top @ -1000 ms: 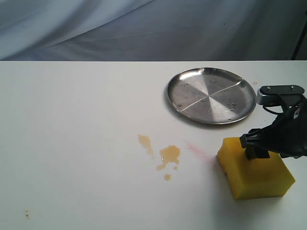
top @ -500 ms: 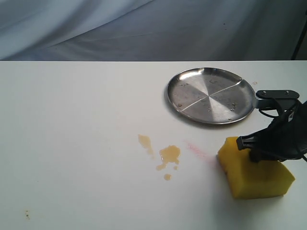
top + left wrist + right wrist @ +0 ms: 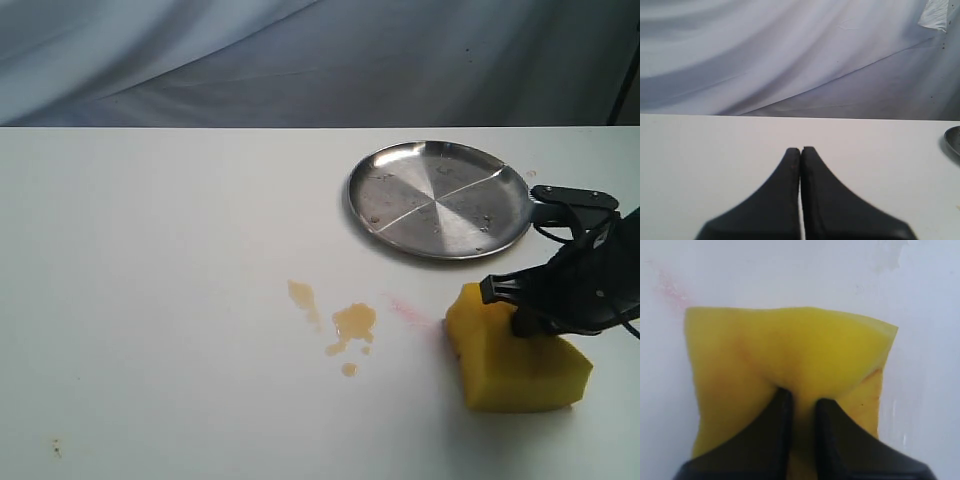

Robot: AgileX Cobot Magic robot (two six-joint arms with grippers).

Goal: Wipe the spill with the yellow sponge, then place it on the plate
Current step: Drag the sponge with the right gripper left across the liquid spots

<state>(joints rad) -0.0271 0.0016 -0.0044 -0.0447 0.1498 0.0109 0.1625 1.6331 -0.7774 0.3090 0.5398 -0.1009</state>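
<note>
The yellow sponge [image 3: 505, 360] sits on the white table at the lower right, squeezed and deformed. My right gripper [image 3: 528, 322] is shut on it from above; in the right wrist view both black fingers [image 3: 837, 430] pinch the foam of the sponge [image 3: 790, 355]. The spill [image 3: 352, 322], a few amber blotches and droplets, lies left of the sponge, apart from it. The steel plate [image 3: 400, 235] rests behind the sponge. My left gripper [image 3: 801, 150] is shut with nothing in it, over bare table, and is out of the exterior view.
A faint pink smear [image 3: 410, 312] lies between spill and sponge. A tiny dark speck [image 3: 56, 447] marks the front left of the table. A grey cloth backdrop [image 3: 300, 60] hangs behind the table's far edge.
My right gripper has closed on the sponge, squashing it, and dragged it a little left toward the spill. The left gripper shows no earlier view.
</note>
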